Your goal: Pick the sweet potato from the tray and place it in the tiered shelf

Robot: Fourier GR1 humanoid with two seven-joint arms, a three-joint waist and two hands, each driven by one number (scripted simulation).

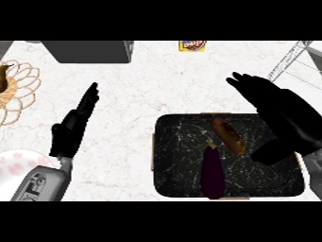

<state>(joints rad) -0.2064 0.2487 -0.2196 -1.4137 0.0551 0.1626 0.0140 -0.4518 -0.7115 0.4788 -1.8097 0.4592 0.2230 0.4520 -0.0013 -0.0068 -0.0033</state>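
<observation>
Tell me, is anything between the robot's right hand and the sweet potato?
No. In the head view, only bare dark tray shows between the right hand and the sweet potato.

Both hands open — left hand [71, 127], right hand [283, 113]

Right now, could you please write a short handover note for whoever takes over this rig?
Left hand: open, resting over bare counter, left of the tray, holding nothing.
Right hand: open, above the tray's right side, holding nothing.
Orange-brown oblong sweet potato: lying in the black marbled rectangular tray, beside a dark purple eggplant.
Grey wire tiered shelf: at the far right.
Done: nothing yet.
Left: grasp the sweet potato, lift it, place it in the shelf.
</observation>
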